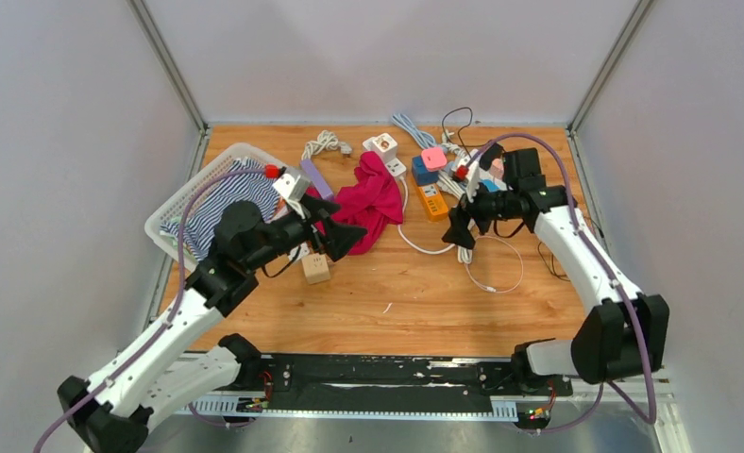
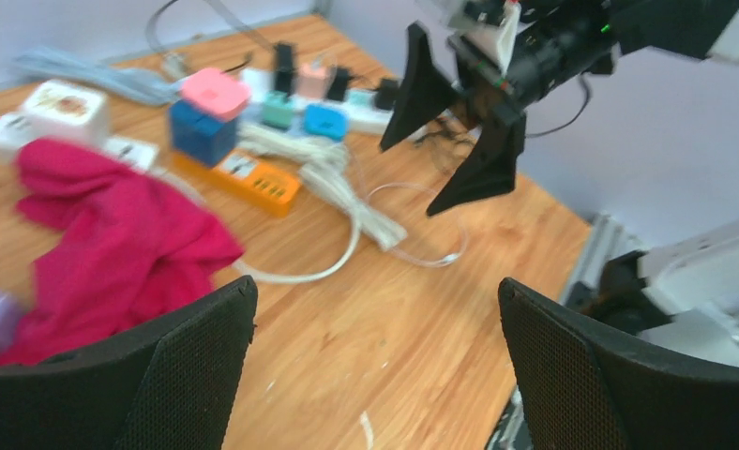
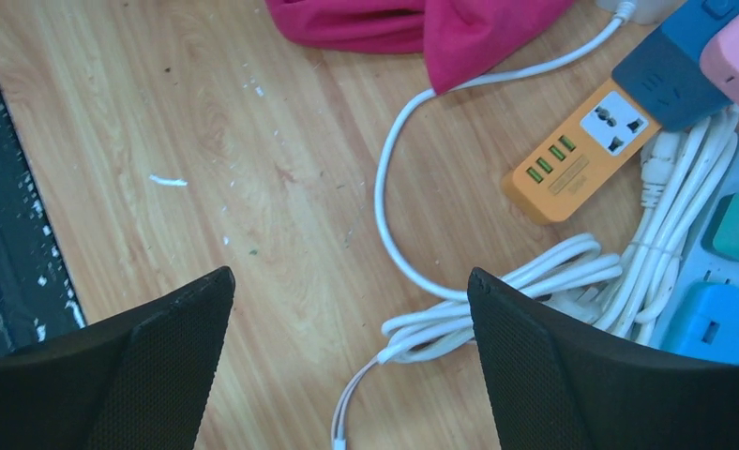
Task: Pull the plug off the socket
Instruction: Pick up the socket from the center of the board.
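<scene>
1. The left gripper (image 1: 336,234) and right gripper (image 1: 461,229) both gape, empty; the right hangs over the coiled white cable (image 3: 497,305).
2. The blue plug (image 3: 671,73) seems seated in the orange power strip (image 3: 572,161), far right; a pink cube (image 3: 736,56) touches it.
3. Probably hard, light, smooth plastic; the strip would likely lift too; pin the strip, pinch the plug's flat sides, pull straight.

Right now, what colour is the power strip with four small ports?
Orange; the power strip shows best in the right wrist view.
</scene>
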### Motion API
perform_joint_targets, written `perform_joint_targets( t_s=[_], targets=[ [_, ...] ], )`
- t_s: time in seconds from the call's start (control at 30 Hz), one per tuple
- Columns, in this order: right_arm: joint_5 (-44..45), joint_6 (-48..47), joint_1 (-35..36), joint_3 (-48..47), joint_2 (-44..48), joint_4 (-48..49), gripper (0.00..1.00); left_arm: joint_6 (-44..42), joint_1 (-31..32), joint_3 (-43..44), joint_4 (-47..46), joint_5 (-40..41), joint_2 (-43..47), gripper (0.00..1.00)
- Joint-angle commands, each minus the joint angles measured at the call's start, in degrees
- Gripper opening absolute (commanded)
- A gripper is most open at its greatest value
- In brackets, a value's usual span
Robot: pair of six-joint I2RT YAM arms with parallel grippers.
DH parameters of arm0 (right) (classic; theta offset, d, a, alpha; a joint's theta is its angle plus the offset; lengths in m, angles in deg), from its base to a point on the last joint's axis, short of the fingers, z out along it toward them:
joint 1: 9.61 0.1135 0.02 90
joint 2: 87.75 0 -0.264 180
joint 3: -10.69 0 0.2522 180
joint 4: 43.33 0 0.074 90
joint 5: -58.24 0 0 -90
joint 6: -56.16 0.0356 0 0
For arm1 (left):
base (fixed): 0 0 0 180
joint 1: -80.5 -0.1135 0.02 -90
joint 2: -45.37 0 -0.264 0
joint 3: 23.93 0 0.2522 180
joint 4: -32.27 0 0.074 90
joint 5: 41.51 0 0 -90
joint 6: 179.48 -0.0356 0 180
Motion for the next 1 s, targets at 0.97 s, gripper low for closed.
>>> perform_joint_targets(
  t_s=[0.97],
  targets=[
    [38.35, 23.66, 10.49, -15.89, -39.03, 20.65, 0.73, -7.08, 0.17, -19.93, 4.28, 22.34, 7.13, 1.00]
  ],
)
